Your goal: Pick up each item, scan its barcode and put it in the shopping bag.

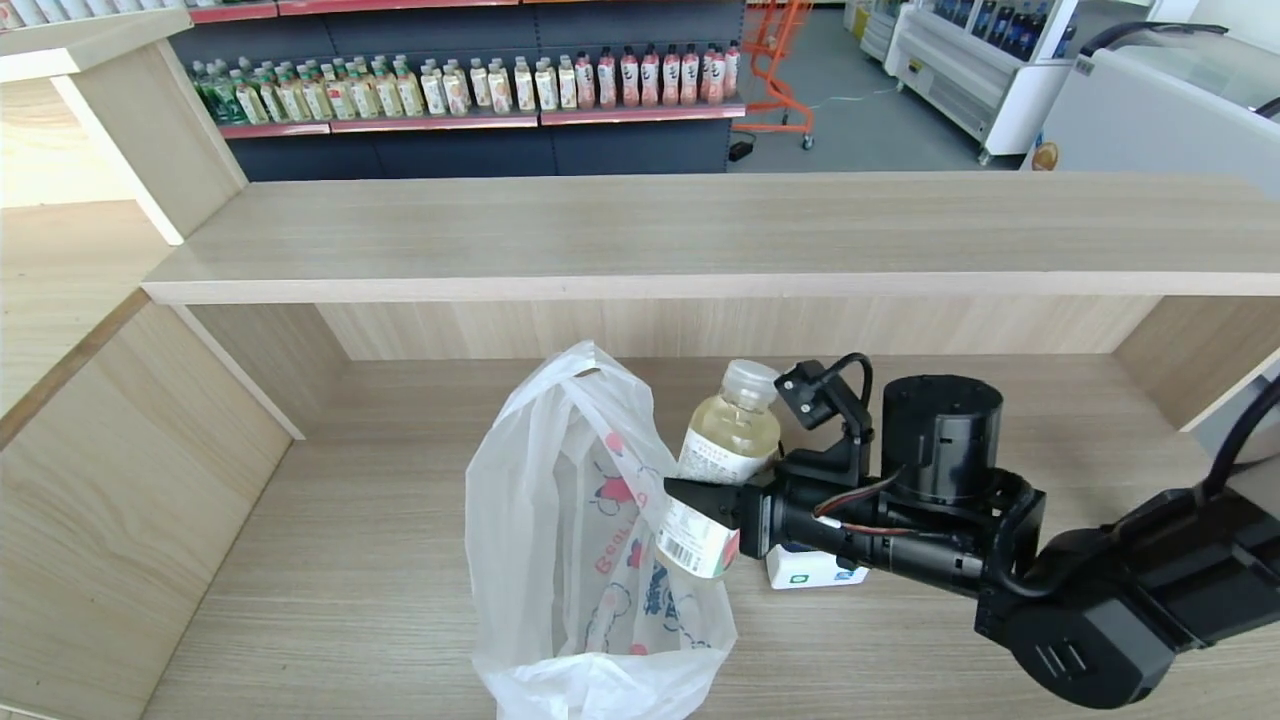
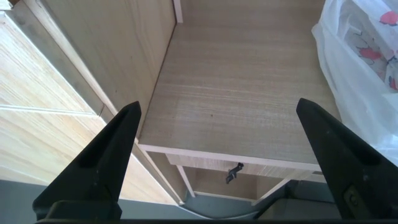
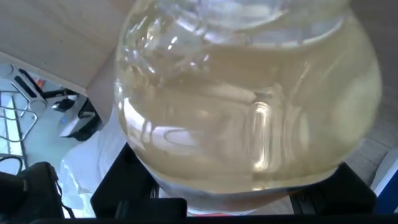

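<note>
Pale-yellow bottle (image 1: 730,435) clamped in right hand (image 1: 700,510), beside shopping bag (image 1: 560,540), left hand (image 2: 219,109) spread wide

Wood counter (image 1: 350,560) bears shopping bag (image 1: 560,560), white box (image 1: 810,572).

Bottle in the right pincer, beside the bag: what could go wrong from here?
1. The bottle is tilted beside the shopping bag, whose mouth looks slumped; pushing in could crumple or tip the bag rather than enter it.
2. The right pincer grips the bottle on its smooth label; it might swivel or slip.
3. The white box sits on the counter under that arm; lowering could knock it.
</note>
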Controlling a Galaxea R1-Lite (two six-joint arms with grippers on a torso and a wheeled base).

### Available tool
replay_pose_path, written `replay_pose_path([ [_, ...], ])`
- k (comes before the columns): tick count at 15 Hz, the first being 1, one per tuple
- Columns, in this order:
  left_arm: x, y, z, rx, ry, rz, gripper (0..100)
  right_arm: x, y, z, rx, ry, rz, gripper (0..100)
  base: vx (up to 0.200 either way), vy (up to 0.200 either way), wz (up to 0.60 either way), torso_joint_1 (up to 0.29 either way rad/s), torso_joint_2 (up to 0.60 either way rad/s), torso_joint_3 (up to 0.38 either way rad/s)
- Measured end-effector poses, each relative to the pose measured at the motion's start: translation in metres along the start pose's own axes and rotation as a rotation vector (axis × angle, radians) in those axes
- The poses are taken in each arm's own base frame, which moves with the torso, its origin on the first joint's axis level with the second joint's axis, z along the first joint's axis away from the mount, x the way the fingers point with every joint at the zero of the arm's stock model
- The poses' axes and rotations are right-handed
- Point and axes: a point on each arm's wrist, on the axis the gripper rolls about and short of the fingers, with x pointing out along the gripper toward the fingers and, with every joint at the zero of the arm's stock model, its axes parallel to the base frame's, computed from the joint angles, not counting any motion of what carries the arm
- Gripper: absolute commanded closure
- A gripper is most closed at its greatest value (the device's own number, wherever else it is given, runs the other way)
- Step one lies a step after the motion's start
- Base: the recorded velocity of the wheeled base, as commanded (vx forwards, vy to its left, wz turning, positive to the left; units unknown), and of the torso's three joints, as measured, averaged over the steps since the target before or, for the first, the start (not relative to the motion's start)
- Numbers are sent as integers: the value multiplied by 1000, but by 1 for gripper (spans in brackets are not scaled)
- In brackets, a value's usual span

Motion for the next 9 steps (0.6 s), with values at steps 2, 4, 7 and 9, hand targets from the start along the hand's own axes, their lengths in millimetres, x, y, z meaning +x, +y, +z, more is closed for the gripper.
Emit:
replay_pose_path([
  [2, 0, 0, 0, 0, 0, 0, 0, 9, -9, -11, 11, 28, -14, 100, 0, 0, 0, 0, 0, 0],
  [4, 0, 0, 0, 0, 0, 0, 0, 18, -15, -22, 22, 60, -21, 100, 0, 0, 0, 0, 0, 0],
  [7, 0, 0, 0, 0, 0, 0, 0, 37, -20, -21, 16, 43, -17, 100, 0, 0, 0, 0, 0, 0],
  [9, 0, 0, 0, 0, 0, 0, 0, 50, -21, -16, -11, -19, 4, 100, 0, 0, 0, 0, 0, 0],
])
